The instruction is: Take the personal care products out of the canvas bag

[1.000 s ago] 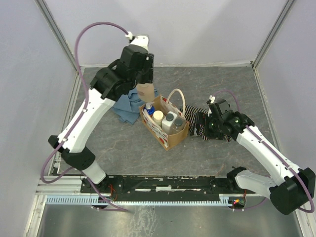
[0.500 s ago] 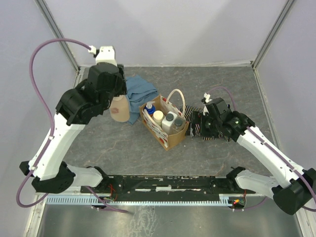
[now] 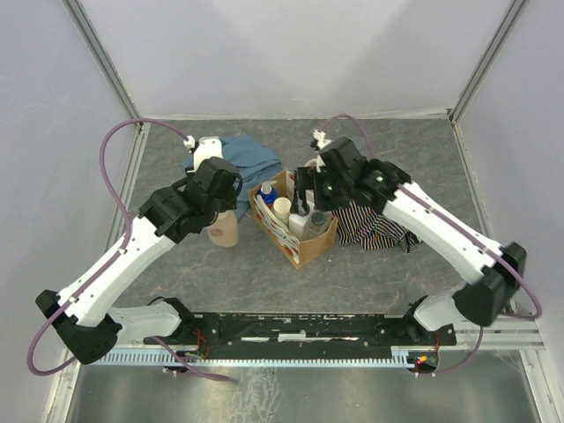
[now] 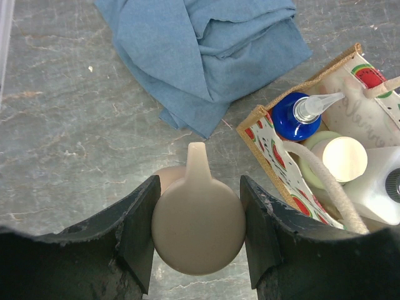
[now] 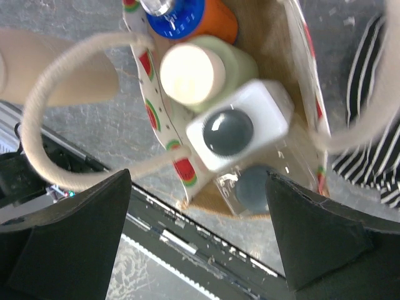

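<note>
The canvas bag [image 3: 296, 240] stands mid-table with its watermelon-print side [image 4: 275, 156] facing left. My left gripper [image 3: 220, 204] is shut on the cap of a beige bottle [image 4: 199, 225], held upright just left of the bag, at or just above the table [image 3: 226, 231]. My right gripper [image 3: 308, 194] is open and empty, hovering over the bag's mouth [image 5: 199, 178]. Inside the bag are a blue-and-orange bottle [image 5: 187, 12], a pale bottle with a cream cap [image 5: 194, 74], a white squarish bottle with a grey cap [image 5: 240, 128] and a second grey cap [image 5: 253, 184].
A crumpled blue cloth [image 3: 247, 159] lies behind the beige bottle and the bag. A black-and-white striped cloth [image 3: 374, 225] lies right of the bag. The bag's rope handles [image 5: 69, 56] loop over its sides. The black rail runs along the near edge.
My left arm carried the beige bottle from above the bag out to the left and down beside it. My right arm swung from the striped cloth to above the bag's mouth.
</note>
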{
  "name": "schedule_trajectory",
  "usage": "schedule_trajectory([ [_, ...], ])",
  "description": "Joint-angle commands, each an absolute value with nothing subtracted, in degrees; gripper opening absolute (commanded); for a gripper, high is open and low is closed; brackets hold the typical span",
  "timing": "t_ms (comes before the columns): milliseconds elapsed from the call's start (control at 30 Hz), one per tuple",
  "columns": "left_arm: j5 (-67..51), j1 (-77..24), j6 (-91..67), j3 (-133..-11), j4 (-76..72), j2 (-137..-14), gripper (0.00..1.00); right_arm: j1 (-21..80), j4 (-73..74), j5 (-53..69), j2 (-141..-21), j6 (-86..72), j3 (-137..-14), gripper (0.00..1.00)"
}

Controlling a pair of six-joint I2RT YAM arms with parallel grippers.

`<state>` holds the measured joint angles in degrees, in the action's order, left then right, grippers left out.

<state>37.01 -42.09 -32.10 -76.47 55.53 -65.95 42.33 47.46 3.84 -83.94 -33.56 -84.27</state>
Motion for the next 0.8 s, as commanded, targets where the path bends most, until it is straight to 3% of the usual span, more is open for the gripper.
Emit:
schedule_trajectory([
  [0, 38.4, -42.2, -37.0, -74.5, 44.1, -62.7, 0.5, 43.1, 47.2, 0.0, -91.0, -28.6, -94.9, 0.95],
  [400, 36.3, -42.1, -41.2, -66.7, 39.6, -62.2, 0.5, 43.1, 52.1, 0.3, -114.0, -22.1, -116.6, 0.96],
  [767, 34.4, -42.1, -41.5, -63.4, 33.3, -64.3, 0.51, 43.4, 52.6, 0.1, -119.7, -19.0, -118.3, 0.96],
])
